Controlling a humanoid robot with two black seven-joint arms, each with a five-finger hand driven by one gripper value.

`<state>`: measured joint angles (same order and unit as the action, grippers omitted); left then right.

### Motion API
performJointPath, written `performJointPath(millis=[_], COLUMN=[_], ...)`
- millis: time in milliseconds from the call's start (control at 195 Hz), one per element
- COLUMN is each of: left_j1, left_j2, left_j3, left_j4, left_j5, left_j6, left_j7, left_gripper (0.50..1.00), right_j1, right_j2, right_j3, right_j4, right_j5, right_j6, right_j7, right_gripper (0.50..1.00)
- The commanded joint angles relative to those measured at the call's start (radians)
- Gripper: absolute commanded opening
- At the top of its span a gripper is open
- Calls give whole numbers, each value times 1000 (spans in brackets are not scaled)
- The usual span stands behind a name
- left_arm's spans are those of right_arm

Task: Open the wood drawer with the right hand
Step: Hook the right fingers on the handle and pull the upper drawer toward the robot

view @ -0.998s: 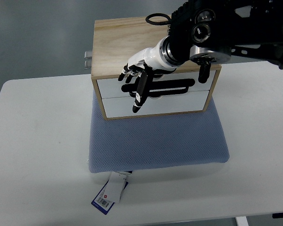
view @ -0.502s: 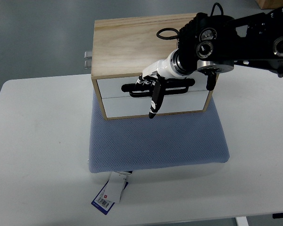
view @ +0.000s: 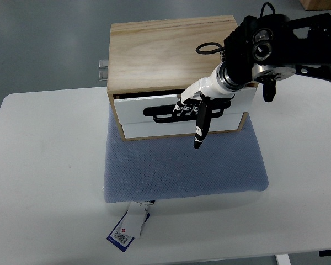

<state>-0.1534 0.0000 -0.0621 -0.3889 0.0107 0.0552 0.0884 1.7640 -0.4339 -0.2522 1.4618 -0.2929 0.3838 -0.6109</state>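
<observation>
With my right hand (view: 192, 109) hooked over the black handle (view: 165, 112) of the upper drawer (view: 133, 109), I judge the pull is just under way: the white front of that drawer sits a little proud of the wooden box (view: 154, 52), while the lower drawer (view: 149, 130) lies flush. The fingers (view: 185, 108) are curled on the handle bar, pressed close together, and the thumb (view: 200, 128) hangs down straight over the lower front, gripping nothing. The box stands on a blue mat (view: 182, 165) near the far side of the white table (view: 44, 176).

I want to draw straight toward myself, along the line of the drawer's slide, and keep the wrist level so the fingers do not slip off the bar. My hold is near the handle's middle, but I still watch for the drawer skewing and jamming. I go slowly, because the box is free on the soft mat and could be dragged along instead of the drawer opening. A tag (view: 127, 227) sticks out from the mat's near edge, clear of my path
</observation>
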Motion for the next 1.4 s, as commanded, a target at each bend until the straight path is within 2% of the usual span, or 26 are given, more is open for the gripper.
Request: performJointPath(millis=[0,466,722,727,803,1008,1397], left_j1=[0,0,0,0,0,0,-5], left_j2=[0,0,0,0,0,0,0], left_j3=[1,-1,-1,1,1,1,1], left_j4=[1,10,12,12,12,12,10], left_j5=[0,0,0,2,0,2,2], left_j6=[0,0,0,0,0,0,0], left_j7=[1,-1,1,1,1,-1,1], left_gripper=[1000,1000,1000,1000,1000,1000,1000], right_j1=[12,14,14,14,14,17,38], right_j2=[-13,-9,-19,-34,-48,-95,-171], right_j3=[4,30,42,42,42,42,44], right_j4=[25,49,75,84,98,141,210], right_j5=[34,126,185,193,207,228,250], right_j6=[23,102,161,180,201,227,227], right_j7=[0,0,0,0,0,0,0], right_gripper=[942,942,942,942,942,944,942])
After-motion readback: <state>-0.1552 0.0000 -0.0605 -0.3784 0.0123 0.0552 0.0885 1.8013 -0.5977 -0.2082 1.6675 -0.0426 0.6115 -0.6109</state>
